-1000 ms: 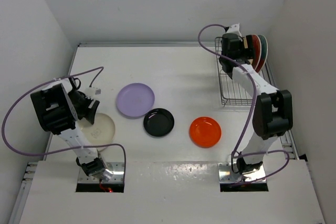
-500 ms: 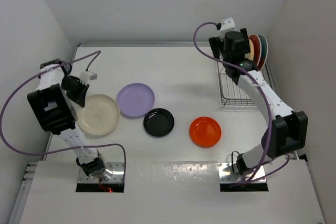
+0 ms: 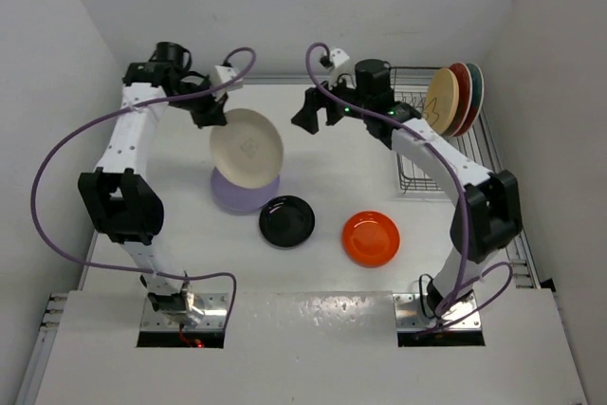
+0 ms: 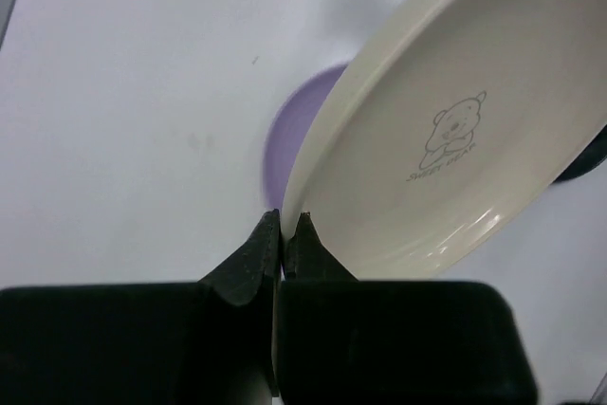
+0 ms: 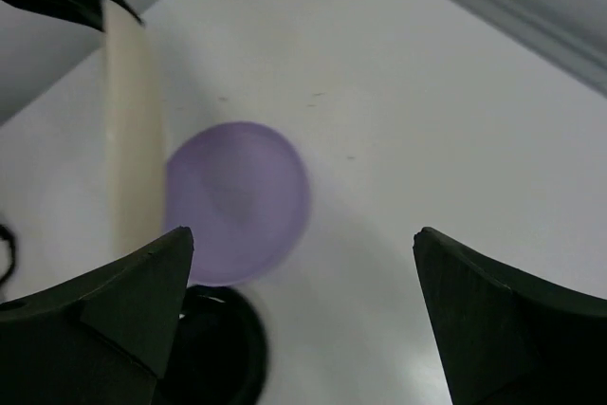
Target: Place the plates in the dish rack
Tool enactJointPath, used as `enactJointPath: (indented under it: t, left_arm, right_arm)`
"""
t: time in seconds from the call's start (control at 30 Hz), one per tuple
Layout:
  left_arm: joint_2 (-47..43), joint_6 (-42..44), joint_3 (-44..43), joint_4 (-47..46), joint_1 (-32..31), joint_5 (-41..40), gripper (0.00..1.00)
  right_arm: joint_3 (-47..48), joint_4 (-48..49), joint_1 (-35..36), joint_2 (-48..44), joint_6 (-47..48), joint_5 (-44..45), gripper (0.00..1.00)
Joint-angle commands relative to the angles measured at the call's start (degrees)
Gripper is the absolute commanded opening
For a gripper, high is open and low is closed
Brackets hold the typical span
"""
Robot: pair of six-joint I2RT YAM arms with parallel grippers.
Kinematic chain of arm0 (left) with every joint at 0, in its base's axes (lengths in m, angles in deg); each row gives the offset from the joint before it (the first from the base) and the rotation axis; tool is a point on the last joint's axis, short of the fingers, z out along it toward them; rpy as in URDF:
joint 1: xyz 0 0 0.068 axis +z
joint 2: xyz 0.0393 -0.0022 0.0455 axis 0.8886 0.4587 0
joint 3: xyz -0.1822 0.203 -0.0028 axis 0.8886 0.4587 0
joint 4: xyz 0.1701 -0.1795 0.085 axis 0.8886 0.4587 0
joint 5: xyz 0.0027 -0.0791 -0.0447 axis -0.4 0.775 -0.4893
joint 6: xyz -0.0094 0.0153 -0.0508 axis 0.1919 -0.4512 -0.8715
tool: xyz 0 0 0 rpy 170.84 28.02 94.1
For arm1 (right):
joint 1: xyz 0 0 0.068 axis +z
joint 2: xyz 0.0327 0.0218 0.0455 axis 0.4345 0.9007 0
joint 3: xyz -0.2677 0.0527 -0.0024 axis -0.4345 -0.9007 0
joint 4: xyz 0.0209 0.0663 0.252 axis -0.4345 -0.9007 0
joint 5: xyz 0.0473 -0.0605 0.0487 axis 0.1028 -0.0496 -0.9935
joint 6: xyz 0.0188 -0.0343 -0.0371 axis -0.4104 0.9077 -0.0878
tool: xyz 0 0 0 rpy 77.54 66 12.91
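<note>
My left gripper (image 3: 214, 119) is shut on the rim of the cream-white plate (image 3: 247, 147), which hangs tilted in the air over the lavender plate (image 3: 239, 195). In the left wrist view the fingers (image 4: 262, 244) pinch the rim of the cream plate (image 4: 455, 139), which carries a small bear drawing. On the table lie the black plate (image 3: 287, 221) and the orange plate (image 3: 371, 238). The dish rack (image 3: 423, 164) at the right holds a pale yellow plate (image 3: 441, 101), a red plate and a dark green plate upright. My right gripper (image 3: 311, 115) is open and empty, facing the cream plate's edge (image 5: 133, 149).
The right wrist view looks down on the lavender plate (image 5: 237, 201) and the black plate (image 5: 213, 348) between its fingers. White walls close the table at the back and both sides. Purple cables loop off both arms.
The left gripper shut on the cream plate at the table's left, then lifted it up and to the back middle. The right arm swung left, away from the rack.
</note>
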Motion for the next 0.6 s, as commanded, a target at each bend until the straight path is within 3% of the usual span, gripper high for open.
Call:
enactJointPath:
  t: [0.0,0.3,0.47,0.57]
  left_arm:
    - [0.5,-5.9,-1.2,-3.8,-5.9,5.0,0.00]
    - [1.6,-10.4,-2.4,-6.1,-11.7,-0.5,0.00]
    - [1.6,-8.8,0.0,-6.1,-11.7,-4.8,0.00]
    - [1.6,-8.8,0.0,-6.1,-11.7,-6.4,0.00]
  right_arm:
    - [3.7,6.5,2.4,4.1,-8.4,-9.6,0.97]
    - [-0.3,7.7,5.5,6.8,-12.4,-11.9,0.87]
    - [-1.9,5.9,2.4,2.8,-10.9,0.2,0.87]
    - [-2.3,6.0,0.6,-0.4,-10.0,2.2,0.87]
